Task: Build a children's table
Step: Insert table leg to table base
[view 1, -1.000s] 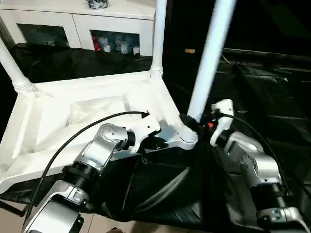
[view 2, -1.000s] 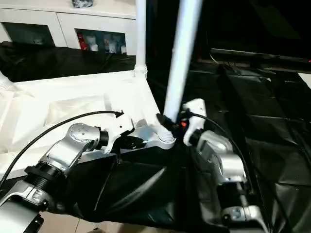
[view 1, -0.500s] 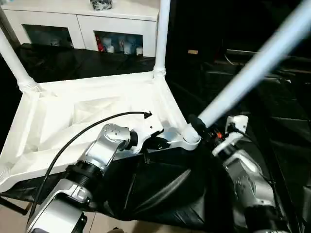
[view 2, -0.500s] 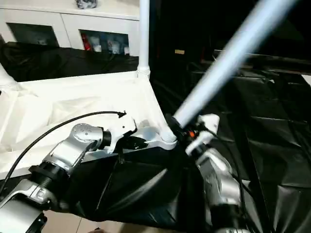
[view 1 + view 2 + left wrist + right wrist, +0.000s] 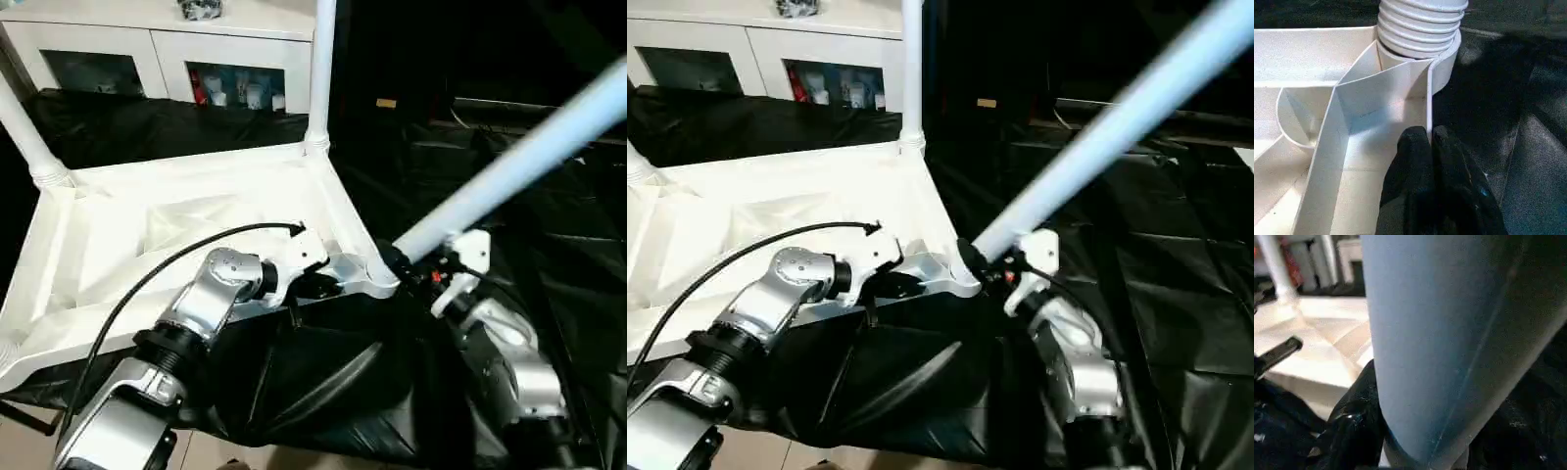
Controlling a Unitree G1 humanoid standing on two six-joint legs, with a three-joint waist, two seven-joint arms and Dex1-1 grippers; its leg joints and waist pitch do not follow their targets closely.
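The children's table top lies underside up on black sheeting. Two white legs stand upright in its far corners, one at the right and one at the left. A third leg leans steeply to the right from the near right corner socket, and its ribbed end sits at that socket. My right gripper is shut on this leg just above the socket, one finger pressed against it. My left gripper is shut on the top's thin rim wall beside the same socket.
A white glass-door cabinet stands behind the work. Black sheeting covers the surface and hangs over its near edge, with pale floor below. A black cable arcs over my left forearm.
The leg in my right gripper has tipped from nearly upright to leaning far right, and my right wrist has turned with it. My left gripper has kept its hold on the rim.
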